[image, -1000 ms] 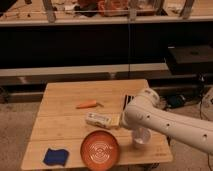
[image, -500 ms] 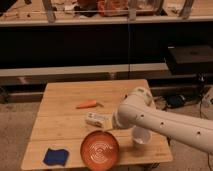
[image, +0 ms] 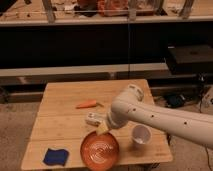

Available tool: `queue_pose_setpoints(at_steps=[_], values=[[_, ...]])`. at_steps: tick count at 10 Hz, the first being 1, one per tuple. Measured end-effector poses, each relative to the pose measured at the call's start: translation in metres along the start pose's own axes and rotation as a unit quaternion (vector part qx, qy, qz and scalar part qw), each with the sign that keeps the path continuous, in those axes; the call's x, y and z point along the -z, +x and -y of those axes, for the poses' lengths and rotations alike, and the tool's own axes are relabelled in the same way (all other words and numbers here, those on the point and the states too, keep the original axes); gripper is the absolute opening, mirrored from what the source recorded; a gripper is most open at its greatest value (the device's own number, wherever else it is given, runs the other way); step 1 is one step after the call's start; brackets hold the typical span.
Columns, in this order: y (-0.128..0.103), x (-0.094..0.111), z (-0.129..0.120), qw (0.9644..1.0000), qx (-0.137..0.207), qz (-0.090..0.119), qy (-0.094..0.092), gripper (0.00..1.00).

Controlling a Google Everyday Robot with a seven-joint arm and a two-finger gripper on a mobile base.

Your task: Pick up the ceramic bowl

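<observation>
The ceramic bowl is wide, shallow and orange-red with pale rings inside. It sits at the front edge of the wooden table, a little left of centre. My white arm reaches in from the right, and its gripper hangs just above the bowl's far rim. The gripper end partly covers a small pale item lying behind the bowl.
A small white cup stands right of the bowl, under my arm. An orange carrot-like item lies mid-table. A blue cloth lies at the front left corner. Dark shelving runs behind the table.
My arm has swung left and forward across the table, bringing the gripper from beside the cup to above the bowl's far rim. The bowl has not moved.
</observation>
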Motion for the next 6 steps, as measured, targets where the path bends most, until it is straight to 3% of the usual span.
queue_pose_setpoints(at_steps=[3, 5, 6], values=[[0.003, -0.029, -0.004, 0.9992, 0.015, 0.038, -0.002, 0.8], [0.001, -0.041, -0.006, 0.9972, 0.04, 0.055, 0.03, 0.8], [-0.003, -0.046, -0.007, 0.996, 0.053, 0.063, 0.034, 0.8]])
